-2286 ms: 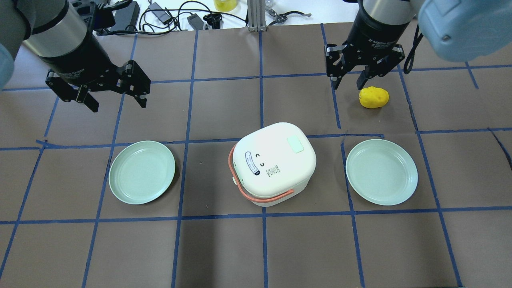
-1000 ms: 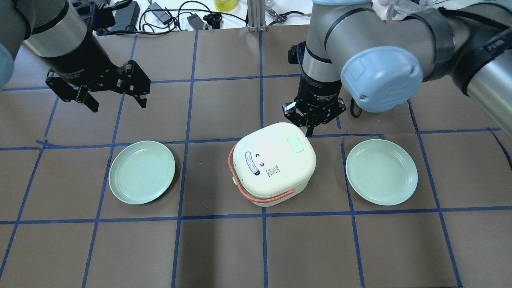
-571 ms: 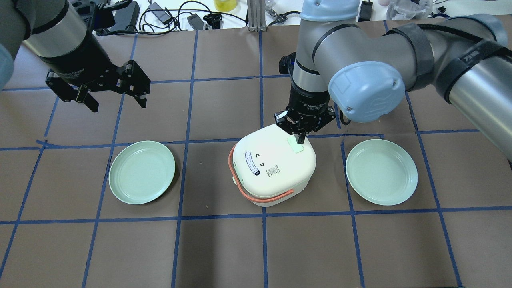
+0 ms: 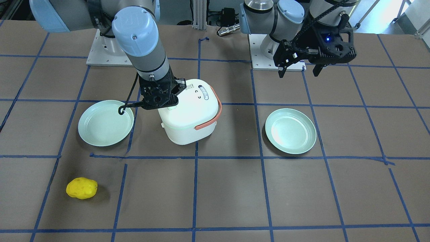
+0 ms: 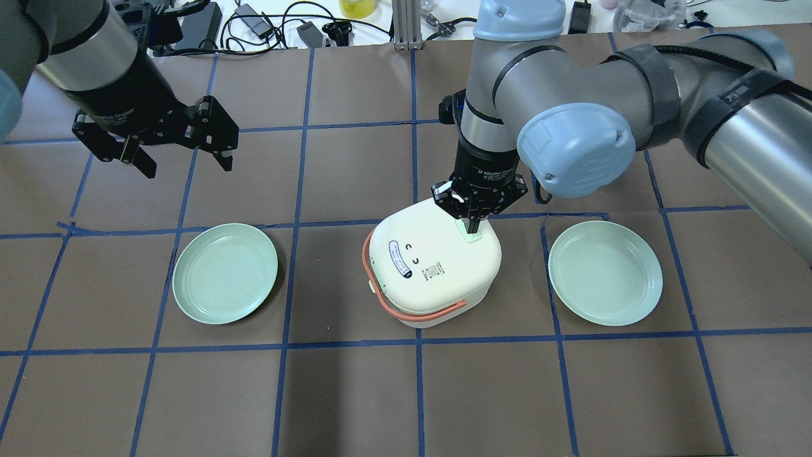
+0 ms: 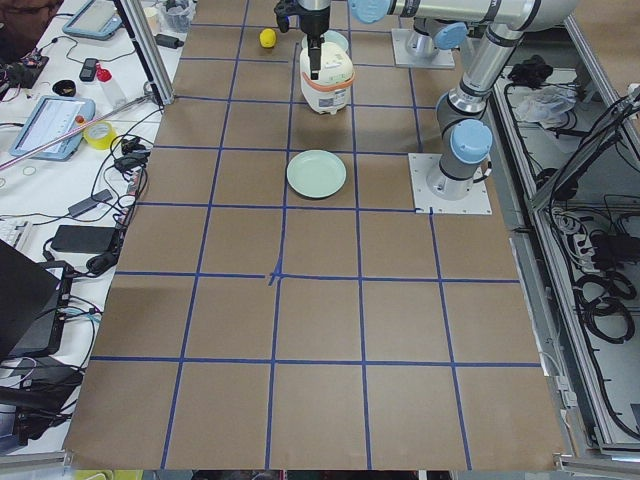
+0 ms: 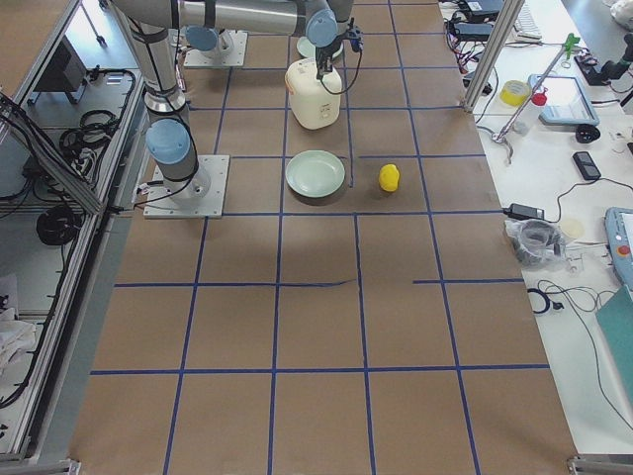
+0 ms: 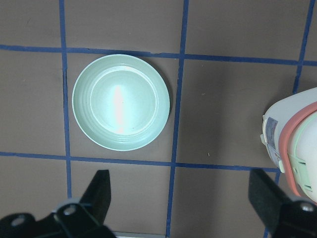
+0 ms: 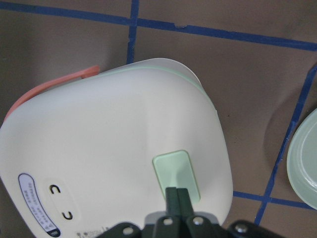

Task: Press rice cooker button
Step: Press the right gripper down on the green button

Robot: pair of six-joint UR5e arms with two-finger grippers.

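The white rice cooker (image 5: 431, 266) with an orange handle stands at the table's middle. It has a pale green button (image 5: 472, 238) on its lid. My right gripper (image 5: 473, 227) is shut and points straight down. Its closed fingertips rest on the button, as the right wrist view shows: the button (image 9: 171, 168) lies just ahead of the gripper (image 9: 177, 192). In the front-facing view the right gripper (image 4: 165, 101) sits at the cooker's (image 4: 189, 116) top edge. My left gripper (image 5: 185, 166) is open and empty, above the table at the far left.
One pale green plate (image 5: 225, 273) lies left of the cooker and another (image 5: 604, 273) lies right of it. A yellow lumpy object (image 4: 81, 188) lies on the far side of the table from the robot, hidden by my right arm in the overhead view. Cables (image 5: 266, 25) lie along the back edge.
My right arm has swung from beside the yellow object to over the cooker. Its gripper has shut and come down onto the green button. The left arm has not moved.
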